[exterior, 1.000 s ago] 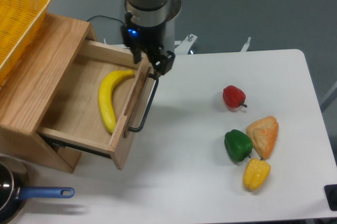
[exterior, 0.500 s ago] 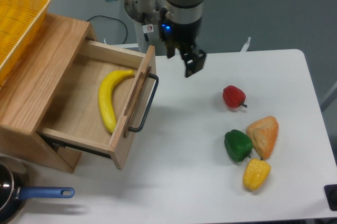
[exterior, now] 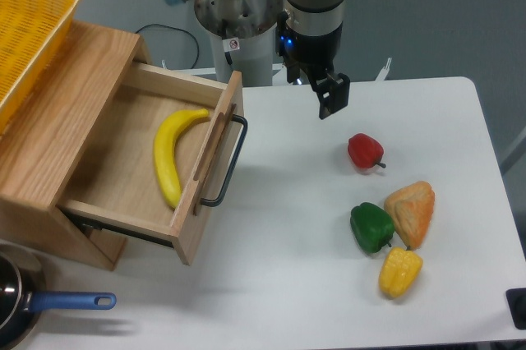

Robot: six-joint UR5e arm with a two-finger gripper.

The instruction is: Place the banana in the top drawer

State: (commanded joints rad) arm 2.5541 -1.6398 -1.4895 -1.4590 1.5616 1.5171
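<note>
inside the open top drawer (exterior: 123,194) lies the banana (exterior: 171,153), flat on the floor panel; the pincer (exterior: 331,97), moved from the drawer front to above the desk (exterior: 288,268), carries nothing, jaw spread undeterminable; placement appears complete.

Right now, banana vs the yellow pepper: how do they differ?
The banana is long, curved and smooth; the yellow pepper is short, stubby and ridged. The banana lies inside the open top drawer; the yellow pepper sits out on the white table, close beside the green pepper and the orange wedge-shaped toy. Both are yellow, and neither is held.
</note>
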